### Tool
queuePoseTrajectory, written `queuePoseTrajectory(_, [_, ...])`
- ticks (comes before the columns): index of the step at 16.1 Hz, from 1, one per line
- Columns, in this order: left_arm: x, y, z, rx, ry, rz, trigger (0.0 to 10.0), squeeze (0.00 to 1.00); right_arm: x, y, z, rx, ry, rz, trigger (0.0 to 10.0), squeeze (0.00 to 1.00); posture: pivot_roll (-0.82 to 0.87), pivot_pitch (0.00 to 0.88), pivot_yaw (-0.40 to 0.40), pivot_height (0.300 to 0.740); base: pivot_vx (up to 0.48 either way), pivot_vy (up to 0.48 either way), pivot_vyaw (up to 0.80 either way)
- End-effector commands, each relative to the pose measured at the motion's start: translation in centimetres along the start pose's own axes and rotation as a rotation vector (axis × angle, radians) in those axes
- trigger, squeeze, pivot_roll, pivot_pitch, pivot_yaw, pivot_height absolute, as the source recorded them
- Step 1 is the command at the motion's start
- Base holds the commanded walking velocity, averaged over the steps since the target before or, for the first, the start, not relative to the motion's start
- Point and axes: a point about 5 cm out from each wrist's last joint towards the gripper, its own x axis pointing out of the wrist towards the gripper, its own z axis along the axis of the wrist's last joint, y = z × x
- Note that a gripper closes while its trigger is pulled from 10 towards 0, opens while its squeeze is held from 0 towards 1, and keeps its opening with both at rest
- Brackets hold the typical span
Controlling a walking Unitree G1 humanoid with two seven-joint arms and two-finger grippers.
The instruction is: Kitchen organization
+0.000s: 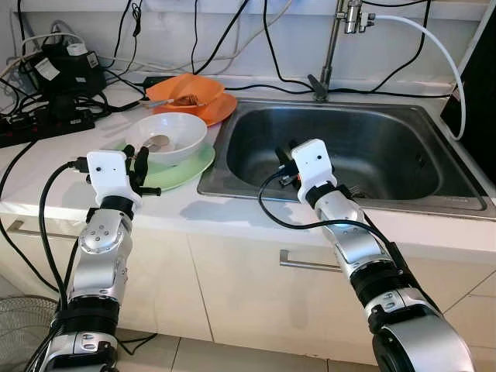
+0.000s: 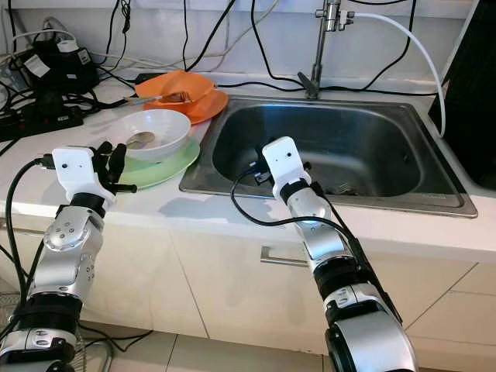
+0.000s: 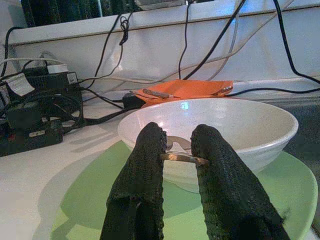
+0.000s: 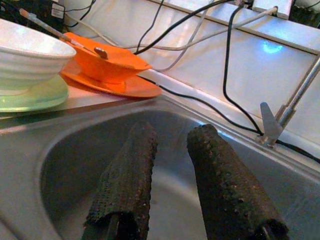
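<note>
The left gripper [image 3: 177, 145] holds a spoon before the white bowl [image 1: 172, 132] on the green plate [image 1: 188, 170]; the right gripper [image 4: 172, 145] hangs parted over the steel sink [image 1: 364, 143].

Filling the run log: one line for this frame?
left gripper: holding spoon, facing white ceramic bowl on green plate | right gripper: open over steel sink

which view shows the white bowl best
The left eye view: the whole white bowl sits on the green plate, its inside visible. The left wrist view shows its side behind the fingers; the right wrist view catches its edge.
</note>
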Motion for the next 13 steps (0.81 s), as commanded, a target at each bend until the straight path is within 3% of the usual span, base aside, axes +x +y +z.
queuePoseTrajectory(1, [0.5,-0.3,0.8,0.0,-0.029,-0.008,0.0,0.0,0.1,-0.2,0.4,-0.002,-0.008,-0.002,10.0,0.0,0.03,0.0,0.034,0.74,0.0,0.0,0.0])
queuePoseTrajectory(4, [0.7,-0.5,1.3,-0.008,-0.054,-0.012,0.0,0.0,0.1,-0.1,0.3,-0.003,-0.007,0.0,10.0,0.0,0.03,0.0,0.034,0.74,0.0,0.0,0.0])
queuePoseTrajectory(8, [1.0,-1.2,3.7,-0.048,-0.185,-0.037,0.0,0.0,0.2,-0.1,0.4,-0.001,-0.009,0.0,10.0,0.0,0.03,0.0,0.033,0.74,0.0,0.0,0.0])
queuePoseTrajectory(9, [1.1,-1.5,4.7,-0.053,-0.225,-0.049,8.6,0.0,0.2,-0.1,0.4,-0.002,-0.009,0.0,10.0,0.0,0.03,0.0,0.032,0.74,0.0,0.0,0.0])
queuePoseTrajectory(10, [1.2,-1.8,5.6,-0.053,-0.26,-0.061,10.0,0.0,0.2,-0.1,0.4,-0.002,-0.009,0.0,10.0,0.0,0.03,0.0,0.032,0.74,0.0,0.0,0.0])
queuePoseTrajectory(13, [1.5,-2.9,8.2,-0.062,-0.344,-0.114,10.0,0.0,0.2,-0.2,0.4,-0.004,-0.009,-0.001,10.0,0.0,0.03,0.0,0.032,0.74,0.0,0.0,0.0])
